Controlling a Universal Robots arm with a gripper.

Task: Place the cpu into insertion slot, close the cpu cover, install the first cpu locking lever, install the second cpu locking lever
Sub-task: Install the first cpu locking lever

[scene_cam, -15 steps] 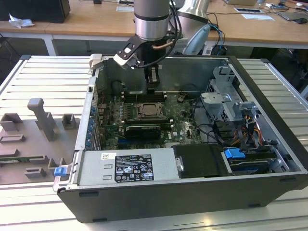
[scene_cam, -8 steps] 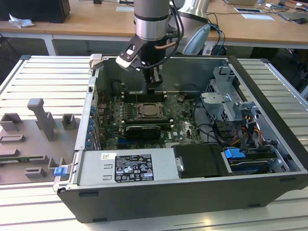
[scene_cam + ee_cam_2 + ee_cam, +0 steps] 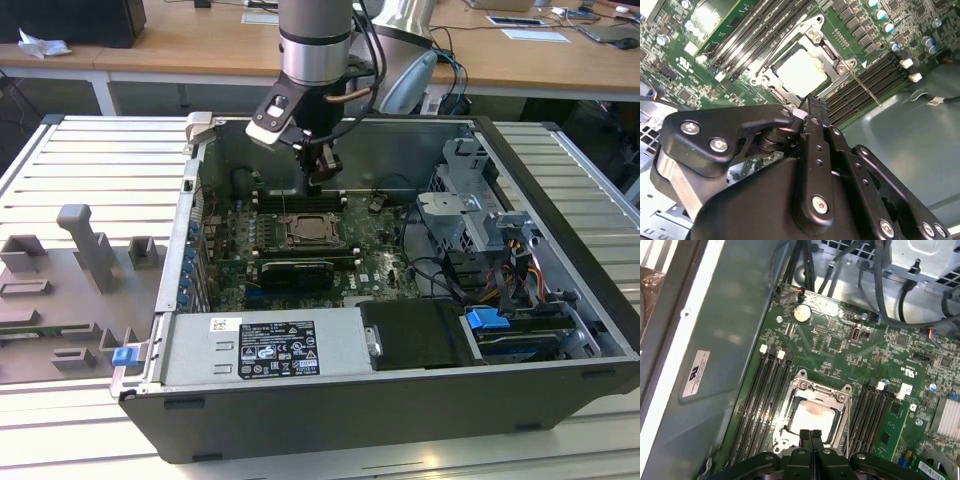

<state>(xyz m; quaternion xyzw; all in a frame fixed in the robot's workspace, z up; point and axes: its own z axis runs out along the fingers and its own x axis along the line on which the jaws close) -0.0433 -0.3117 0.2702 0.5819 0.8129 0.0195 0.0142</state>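
The hand point(image 3: 810, 434), pinched together (gripping nothing), hangs above the insertion slot point(image 3: 821, 390) with the cpu point(image 3: 812, 415) seated inside

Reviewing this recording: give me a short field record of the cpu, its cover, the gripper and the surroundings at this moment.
cpu: pale face up, seated in the insertion slot
cpu cover: silvery frame lying flat around the cpu
gripper: fingers together, holding nothing, in the air above the socket, clear of the cover
locking lever: thin rod jutting out beside the socket; whether latched cannot be told
surroundings: green motherboard inside an open computer case, memory slots flanking the socket
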